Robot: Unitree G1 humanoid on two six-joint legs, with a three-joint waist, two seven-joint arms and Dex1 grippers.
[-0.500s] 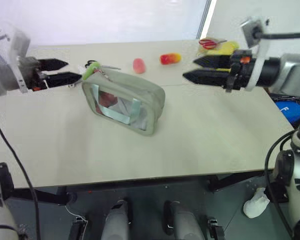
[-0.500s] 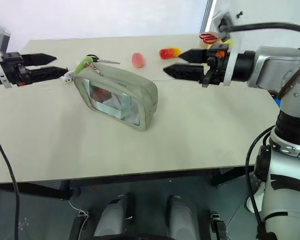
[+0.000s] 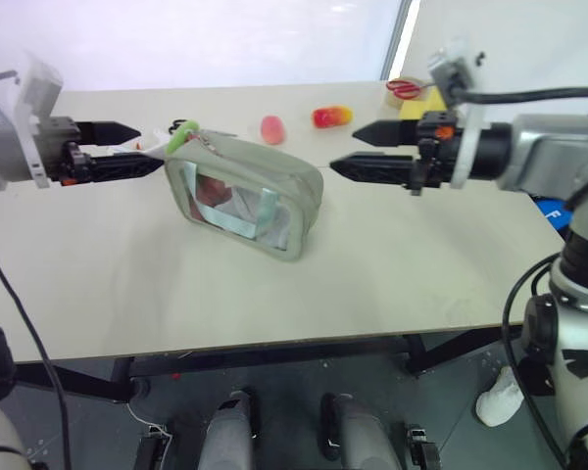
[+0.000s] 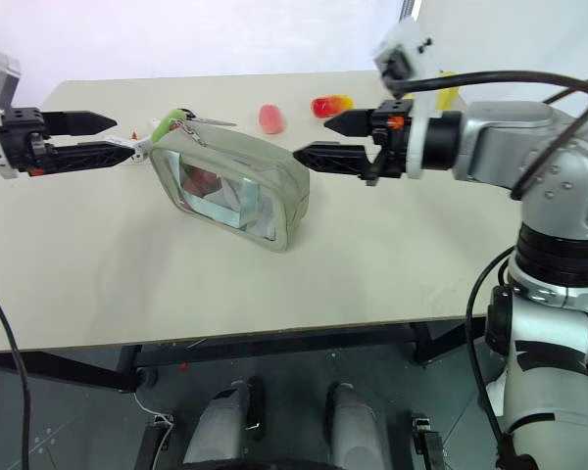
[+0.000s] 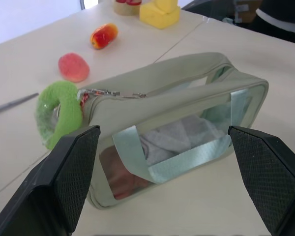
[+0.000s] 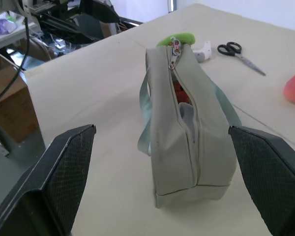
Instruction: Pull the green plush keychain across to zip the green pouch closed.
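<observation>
Flanking your pouch — left gripper released beside the keychain, right gripper released near the far end.

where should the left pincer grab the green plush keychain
Take the fuzzy ring of the green plush keychain itself, one finger through its hole, coming from the pouch's left end. It stands out past the green pouch at the zipper's start, right ahead of the open left pincer.

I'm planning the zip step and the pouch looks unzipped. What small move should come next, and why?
Probably ease the open left gripper forward onto the green plush keychain, which hangs just ahead of its fingers at the green pouch's near end.
</observation>
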